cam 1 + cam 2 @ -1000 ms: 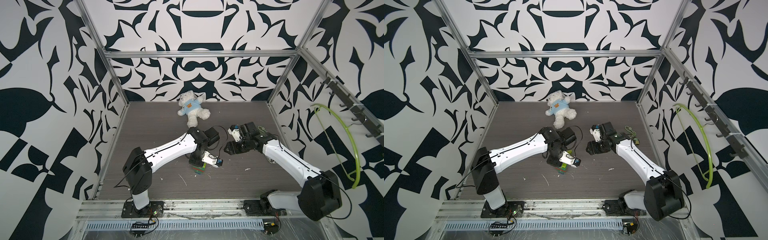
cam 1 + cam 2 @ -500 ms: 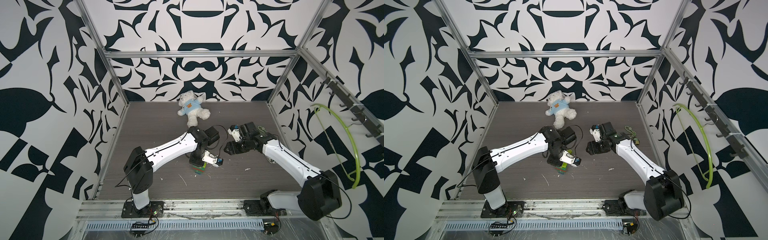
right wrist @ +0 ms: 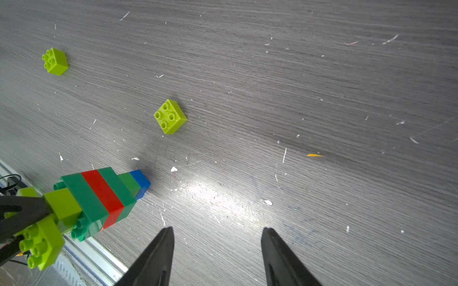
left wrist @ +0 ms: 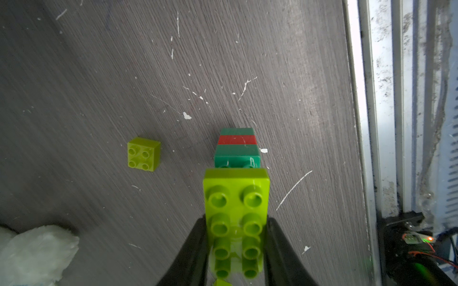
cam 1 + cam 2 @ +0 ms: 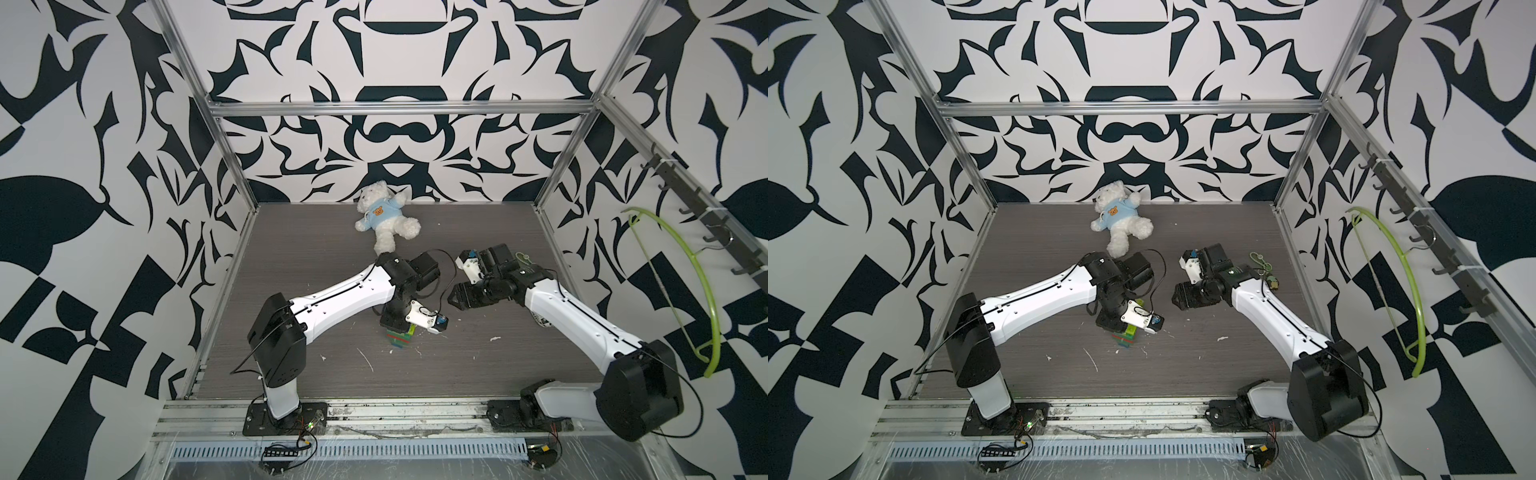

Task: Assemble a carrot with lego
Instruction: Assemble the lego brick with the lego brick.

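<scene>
Toward the table's front, my left gripper clamps the carrot's lime top, blue tip hanging above the wood; my right gripper gapes empty. Pushing a loose lime brick on could lever the joints apart.

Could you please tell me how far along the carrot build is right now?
Done: the carrot body is joined, blue tip through dark green and red bands, with a lime-green brick on top. In hand: the left gripper is shut on that brick. Left: two loose lime-green bricks lie on the table, probably for the forked top; the right gripper is open and empty.
</scene>
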Tool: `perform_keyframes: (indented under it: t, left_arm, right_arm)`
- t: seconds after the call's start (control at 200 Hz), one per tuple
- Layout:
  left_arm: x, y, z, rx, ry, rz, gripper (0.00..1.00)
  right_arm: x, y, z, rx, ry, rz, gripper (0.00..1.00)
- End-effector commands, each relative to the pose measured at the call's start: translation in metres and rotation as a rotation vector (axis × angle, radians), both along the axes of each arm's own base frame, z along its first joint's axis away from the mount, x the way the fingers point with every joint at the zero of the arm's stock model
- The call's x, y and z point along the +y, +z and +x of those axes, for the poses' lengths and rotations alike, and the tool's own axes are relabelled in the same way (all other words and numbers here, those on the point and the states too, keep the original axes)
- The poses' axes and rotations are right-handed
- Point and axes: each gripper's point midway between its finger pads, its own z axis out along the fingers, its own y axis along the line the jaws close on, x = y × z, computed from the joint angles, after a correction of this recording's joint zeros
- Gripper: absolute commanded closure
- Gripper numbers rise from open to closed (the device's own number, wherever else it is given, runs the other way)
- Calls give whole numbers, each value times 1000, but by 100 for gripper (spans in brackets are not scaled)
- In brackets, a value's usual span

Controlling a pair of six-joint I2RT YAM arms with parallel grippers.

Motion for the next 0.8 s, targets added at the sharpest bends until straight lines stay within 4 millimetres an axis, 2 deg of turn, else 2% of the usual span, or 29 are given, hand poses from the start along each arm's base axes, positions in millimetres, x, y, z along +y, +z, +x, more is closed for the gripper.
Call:
perform_keyframes:
  t: [0.0, 0.17, 0.415, 0.795]
  left_arm:
    - [1, 18, -5, 14, 3, -51, 92]
    - [3, 20, -4, 8, 7, -50, 92]
    - [14, 8, -1, 18, 10, 16, 92]
    - [9, -4, -8, 72, 17, 14, 92]
  right_arm:
    - [3, -2, -2, -2, 22, 4, 39]
    - [4, -3, -3, -1, 23, 4, 39]
    - [4, -3, -3, 1, 26, 5, 39]
    - [4, -3, -3, 1, 28, 3, 39]
